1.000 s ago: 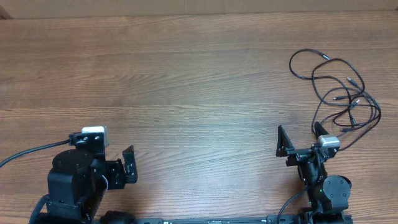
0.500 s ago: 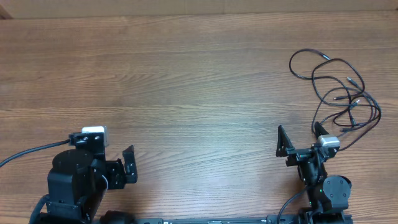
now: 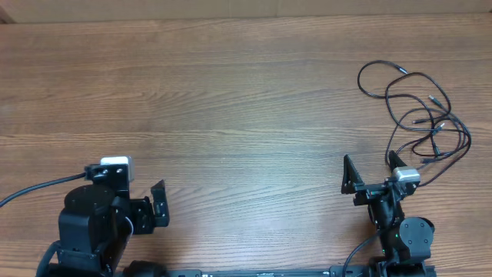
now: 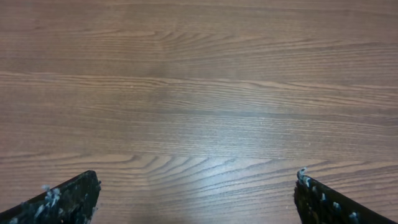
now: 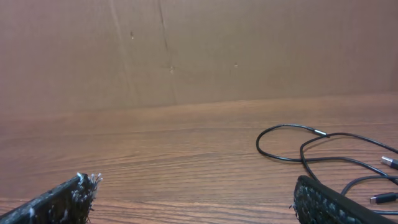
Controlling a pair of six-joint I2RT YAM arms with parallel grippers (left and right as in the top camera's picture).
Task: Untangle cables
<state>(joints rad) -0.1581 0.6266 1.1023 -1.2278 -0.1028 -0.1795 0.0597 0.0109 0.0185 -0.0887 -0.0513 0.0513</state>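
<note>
The cables are thin black cords lying in a loose tangle of overlapping loops at the right of the wooden table, with small plug ends inside the loops. In the right wrist view the cables lie ahead and to the right of my fingers. My right gripper stands open just short of the tangle's near edge, with only bare wood between its fingers. Near the front left my left gripper is open too, far from the cords; its fingertips frame bare table.
A brown cardboard wall rises behind the table's far edge. A thicker black lead runs off the left edge from the left wrist's camera mount. Wood grain table spreads between the arms.
</note>
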